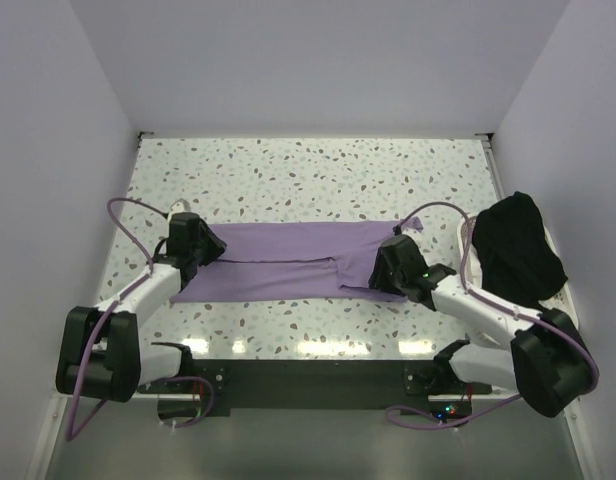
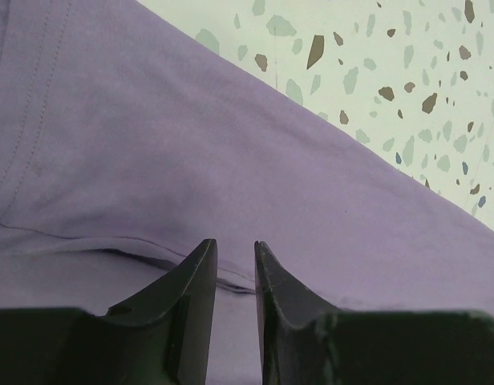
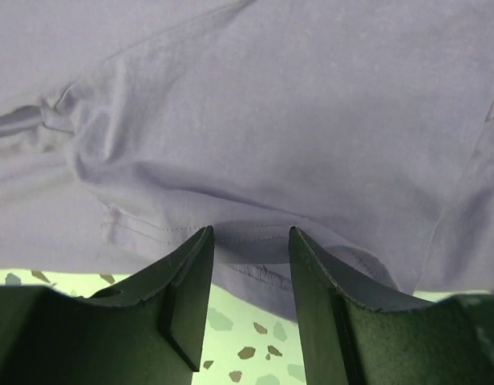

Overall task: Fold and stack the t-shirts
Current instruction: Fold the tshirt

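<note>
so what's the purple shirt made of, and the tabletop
Purple shirt: soft knit cloth, probably cotton jersey, with a matte finish. It shows stitched hems and limp creases.
Tabletop: a hard, pale slab with a terrazzo-style speckle, maybe stone or laminate. The finish is glossy, as lights glare off its near edge.

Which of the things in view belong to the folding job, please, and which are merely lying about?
Belong to the job: lavender t-shirt, laid out between the arms; black t-shirt, bunched at the right.
Merely there: speckled table; purple cables on the arms.
</note>
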Motion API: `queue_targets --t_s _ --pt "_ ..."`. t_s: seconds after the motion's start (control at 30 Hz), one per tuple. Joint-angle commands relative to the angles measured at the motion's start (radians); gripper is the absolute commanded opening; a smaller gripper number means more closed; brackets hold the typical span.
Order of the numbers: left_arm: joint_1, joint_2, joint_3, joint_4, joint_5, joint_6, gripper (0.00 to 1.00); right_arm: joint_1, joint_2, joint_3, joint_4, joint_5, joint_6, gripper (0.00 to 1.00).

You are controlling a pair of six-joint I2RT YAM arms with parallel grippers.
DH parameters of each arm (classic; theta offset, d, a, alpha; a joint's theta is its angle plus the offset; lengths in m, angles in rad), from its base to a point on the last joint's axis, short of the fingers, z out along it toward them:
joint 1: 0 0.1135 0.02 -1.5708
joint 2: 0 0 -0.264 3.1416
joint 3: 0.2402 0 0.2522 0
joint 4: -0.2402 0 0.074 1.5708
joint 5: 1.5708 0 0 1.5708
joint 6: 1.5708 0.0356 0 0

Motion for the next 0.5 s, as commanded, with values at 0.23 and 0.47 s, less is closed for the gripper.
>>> queue_targets --t_s 0.23,0.47 --pt "-0.006 -0.021 0.012 0.029 0.002 -0.011 0.3 0.081 -0.153 -0.099 -0.012 -0.066 0.098 0.46" --pt "-0.006 -0.023 0.012 0.026 0.005 -0.011 0.3 0.13 -0.199 -0.05 -0.092 -0.009 0.106 0.46"
